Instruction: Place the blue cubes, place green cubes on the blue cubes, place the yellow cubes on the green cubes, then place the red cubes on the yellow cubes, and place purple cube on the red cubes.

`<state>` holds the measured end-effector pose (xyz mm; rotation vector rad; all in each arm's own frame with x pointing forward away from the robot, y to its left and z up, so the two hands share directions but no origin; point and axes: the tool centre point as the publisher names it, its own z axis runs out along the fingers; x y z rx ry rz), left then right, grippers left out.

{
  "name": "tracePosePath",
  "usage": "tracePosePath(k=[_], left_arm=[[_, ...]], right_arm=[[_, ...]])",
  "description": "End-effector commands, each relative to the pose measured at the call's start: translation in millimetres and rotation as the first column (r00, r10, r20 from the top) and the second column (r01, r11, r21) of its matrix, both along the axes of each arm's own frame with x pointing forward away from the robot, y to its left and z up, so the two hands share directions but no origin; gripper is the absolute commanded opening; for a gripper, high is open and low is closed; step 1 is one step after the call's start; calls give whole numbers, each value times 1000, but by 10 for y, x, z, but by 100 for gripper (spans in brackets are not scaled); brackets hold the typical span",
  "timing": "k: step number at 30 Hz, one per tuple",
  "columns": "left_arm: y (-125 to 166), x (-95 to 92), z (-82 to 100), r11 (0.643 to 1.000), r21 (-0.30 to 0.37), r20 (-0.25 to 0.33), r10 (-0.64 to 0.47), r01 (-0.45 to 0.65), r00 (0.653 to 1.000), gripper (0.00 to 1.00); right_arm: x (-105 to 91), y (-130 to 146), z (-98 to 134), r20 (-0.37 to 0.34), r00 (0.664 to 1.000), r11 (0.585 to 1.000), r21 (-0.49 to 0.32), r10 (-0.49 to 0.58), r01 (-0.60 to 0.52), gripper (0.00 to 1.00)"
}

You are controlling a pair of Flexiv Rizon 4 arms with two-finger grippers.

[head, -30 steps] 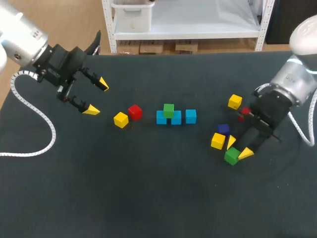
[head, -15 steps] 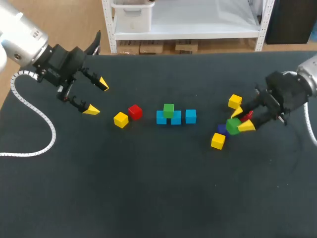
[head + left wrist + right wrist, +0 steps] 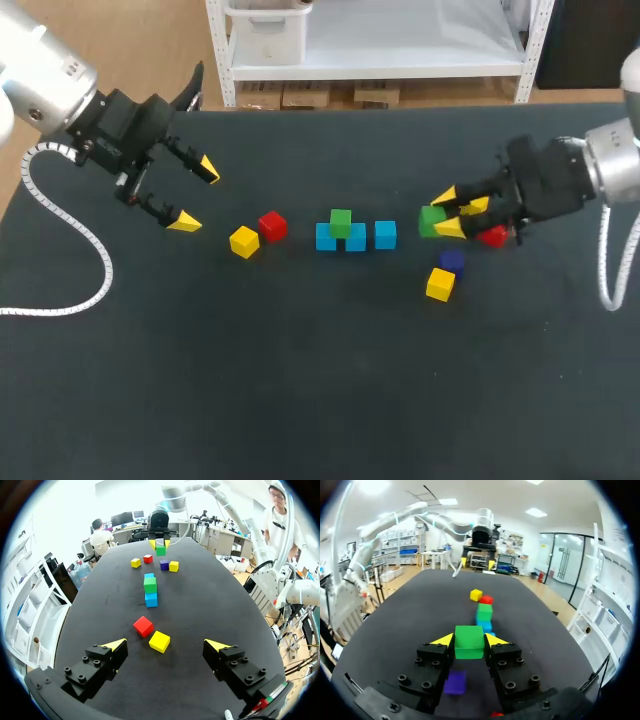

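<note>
Fingers of the right gripper (image 3: 445, 211), centre right, are being clamped on a green cube (image 3: 432, 219), seemingly off the table (image 3: 320, 400); the left gripper (image 3: 196, 195) is being held wide open.

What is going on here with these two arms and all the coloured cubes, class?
The right hand is shut on a green cube, held just to the right of the row of blue cubes. A second green cube sits on top of that row. The left hand is open and empty, off beside a yellow cube and a red cube. A purple cube lies near the right hand.
</note>
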<state>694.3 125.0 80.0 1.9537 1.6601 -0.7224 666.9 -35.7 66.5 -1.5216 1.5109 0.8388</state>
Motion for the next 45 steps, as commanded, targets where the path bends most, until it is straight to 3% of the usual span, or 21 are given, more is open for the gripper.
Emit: tracePosePath(k=[1, 16, 45], left_arm=[[2, 10, -5, 1000, 0, -1, -2, 2, 1000, 100], [2, 10, -5, 1000, 0, -1, -2, 2, 1000, 100], [2, 10, -5, 1000, 0, -1, -2, 2, 1000, 100]], right_arm=[[136, 147, -84, -10, 1000, 1000, 23, 14, -13, 0], [318, 609, -204, 12, 998, 998, 8, 57, -57, 0], [383, 729, -352, -16, 999, 999, -9, 47, -47, 0]])
